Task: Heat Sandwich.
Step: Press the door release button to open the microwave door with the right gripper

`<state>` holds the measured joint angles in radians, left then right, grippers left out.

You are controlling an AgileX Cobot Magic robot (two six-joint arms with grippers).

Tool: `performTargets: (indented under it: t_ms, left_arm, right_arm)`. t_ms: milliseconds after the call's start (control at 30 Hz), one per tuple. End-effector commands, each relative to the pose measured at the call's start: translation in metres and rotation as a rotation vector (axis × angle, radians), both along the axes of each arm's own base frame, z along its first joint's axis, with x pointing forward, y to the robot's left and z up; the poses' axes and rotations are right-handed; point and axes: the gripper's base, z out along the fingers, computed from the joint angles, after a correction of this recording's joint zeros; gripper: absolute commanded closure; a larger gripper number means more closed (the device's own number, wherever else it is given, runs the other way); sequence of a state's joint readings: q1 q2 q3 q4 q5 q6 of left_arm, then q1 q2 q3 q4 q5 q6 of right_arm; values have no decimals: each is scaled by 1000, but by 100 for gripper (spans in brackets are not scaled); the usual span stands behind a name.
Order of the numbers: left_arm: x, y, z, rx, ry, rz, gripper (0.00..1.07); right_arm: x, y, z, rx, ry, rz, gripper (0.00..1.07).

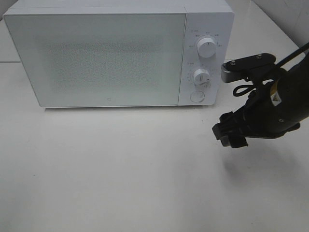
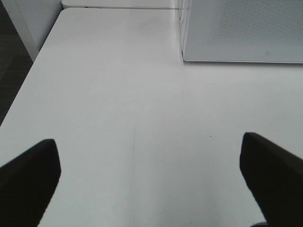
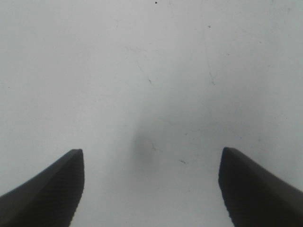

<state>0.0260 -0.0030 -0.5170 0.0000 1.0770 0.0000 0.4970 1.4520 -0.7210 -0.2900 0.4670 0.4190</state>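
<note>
A white microwave [image 1: 116, 53] stands at the back of the white table with its door shut; two knobs and a round button are on its right panel. The sandwich and its pink plate are out of view. My right gripper [image 1: 231, 133] hangs above the table in front of the microwave's right corner, below the control panel. In the right wrist view its fingers [image 3: 52, 189] stand wide apart over bare table, so it is open and empty. My left gripper [image 2: 151, 179] is open and empty over the table, with the microwave's corner [image 2: 241, 33] ahead of it. The left arm does not show in the exterior high view.
The white table [image 1: 120, 169] spreads out in front of the microwave. In the left wrist view the table's edge [image 2: 28, 71] runs along one side with dark floor beyond it.
</note>
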Motion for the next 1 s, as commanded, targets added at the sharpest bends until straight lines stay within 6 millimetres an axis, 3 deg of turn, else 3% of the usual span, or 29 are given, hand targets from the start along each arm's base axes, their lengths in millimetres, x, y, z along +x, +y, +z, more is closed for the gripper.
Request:
performTargets:
  t_ms: [33, 367, 600, 767, 933, 1000]
  left_arm:
    - [-3, 0, 0, 1, -29, 3, 9]
    - [-3, 0, 0, 1, -29, 3, 9]
    - [-3, 0, 0, 1, -29, 3, 9]
    - [-3, 0, 0, 1, -29, 3, 9]
    - [-3, 0, 0, 1, -29, 3, 9]
    - [-3, 0, 0, 1, -29, 3, 9]
  right_arm:
    - [-10, -6, 21, 23, -19, -8, 31]
    - [-56, -32, 68, -11, -19, 22, 31]
    - [-81, -46, 87, -6, -35, 10, 31]
    - [-109, -62, 105, 12, -89, 2, 31]
    - [-146, -84, 125, 58, -248, 40, 31]
    - [-151, -86, 128, 68, -276, 46, 31]
